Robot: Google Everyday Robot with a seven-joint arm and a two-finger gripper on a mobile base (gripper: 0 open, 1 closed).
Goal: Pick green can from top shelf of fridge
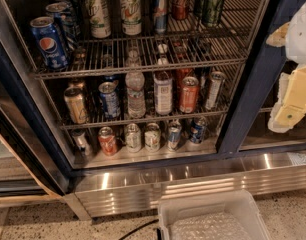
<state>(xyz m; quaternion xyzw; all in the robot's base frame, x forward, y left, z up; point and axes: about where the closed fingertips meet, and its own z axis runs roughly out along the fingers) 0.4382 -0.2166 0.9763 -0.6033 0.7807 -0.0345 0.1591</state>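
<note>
At the right edge of our view, the hand hangs in front of the fridge, by its dark blue frame. We cannot tell how far open it is, nor whether it holds anything. The green can stands upright far right on the top shelf, near a red cola can, well apart from the hand.
</note>
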